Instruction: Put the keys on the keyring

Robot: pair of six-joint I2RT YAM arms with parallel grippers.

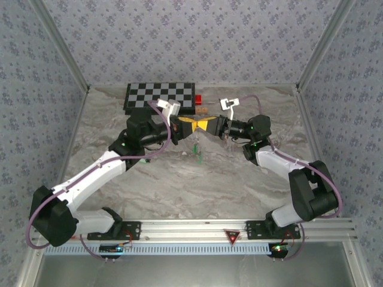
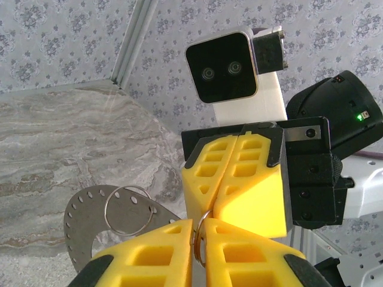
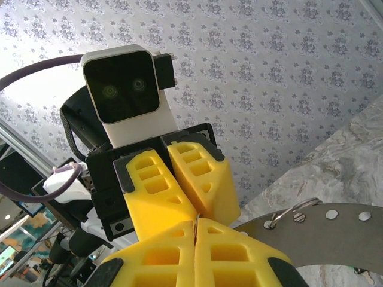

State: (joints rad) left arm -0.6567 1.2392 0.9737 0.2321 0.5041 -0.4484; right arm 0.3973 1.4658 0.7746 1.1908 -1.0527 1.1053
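Left fingers [image 2: 149,257] pinch a thin wire loop [image 2: 200,239]; right fingers [image 2: 251,179] closed, tip to tip with them; keyring [image 2: 84,233] edge juts just beside; open surface [image 2: 48,137] all around.

jaws: yellow | table [image 1: 179,185]: grey marble | board [image 1: 160,94]: black-white checks | block [image 1: 198,100]: red

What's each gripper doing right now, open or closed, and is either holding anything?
Left gripper: closed on a thin wire loop.
Right gripper: closed, fingertips at that loop; grip unclear.

Matt grey metal keyring [image 2: 84,230]
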